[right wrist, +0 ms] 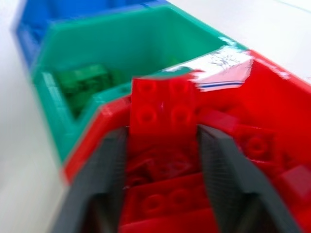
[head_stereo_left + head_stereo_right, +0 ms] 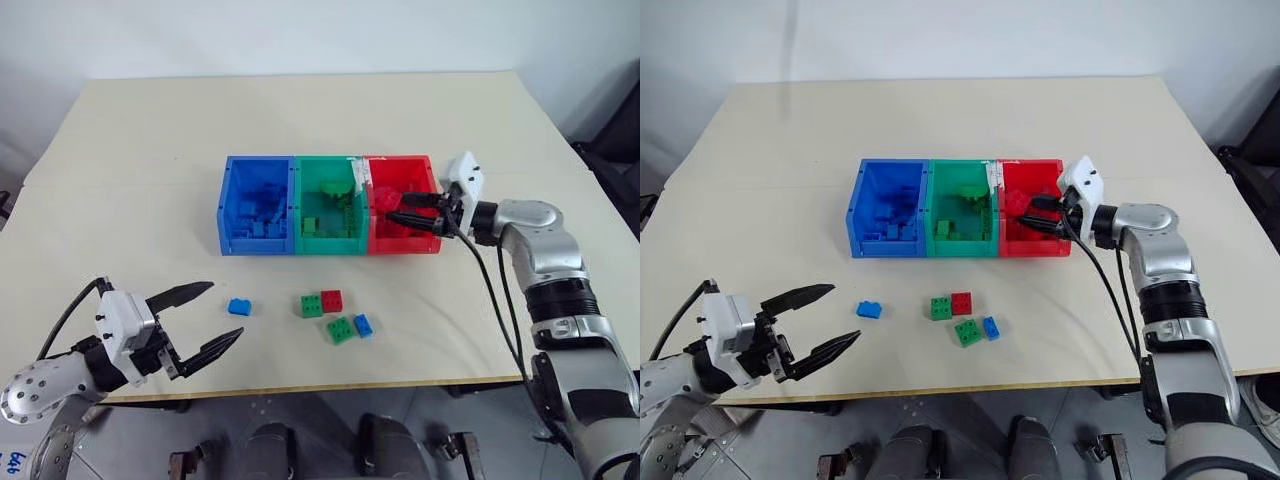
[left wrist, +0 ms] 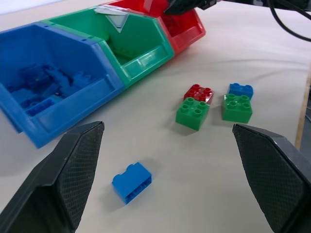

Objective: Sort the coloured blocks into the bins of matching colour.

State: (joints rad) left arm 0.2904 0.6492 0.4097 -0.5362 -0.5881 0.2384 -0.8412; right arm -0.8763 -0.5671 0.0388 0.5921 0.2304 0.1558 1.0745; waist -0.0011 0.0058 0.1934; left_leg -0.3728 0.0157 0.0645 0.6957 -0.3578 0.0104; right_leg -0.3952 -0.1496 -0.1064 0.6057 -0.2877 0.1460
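My right gripper [image 2: 398,209] reaches over the red bin [image 2: 403,246], opening around a red block [image 1: 163,107] that sits between its fingertips, studs towards the wrist camera. The blue bin [image 2: 226,215], the green bin [image 2: 325,243] and the red bin are joined in a row, and each holds bricks of its own colour. On the table in front of them lie a blue block [image 2: 238,307], a green block [image 2: 311,305] touching a red block [image 2: 331,300], and a second green block [image 2: 340,329] beside a small blue block [image 2: 363,324]. My left gripper [image 2: 226,310] hangs open just left of the lone blue block.
The bins stand mid-table on a beige tabletop [image 2: 150,200]. The table's front edge [image 2: 300,385] runs just below the loose blocks. A black cable [image 2: 490,290] trails along my right arm.
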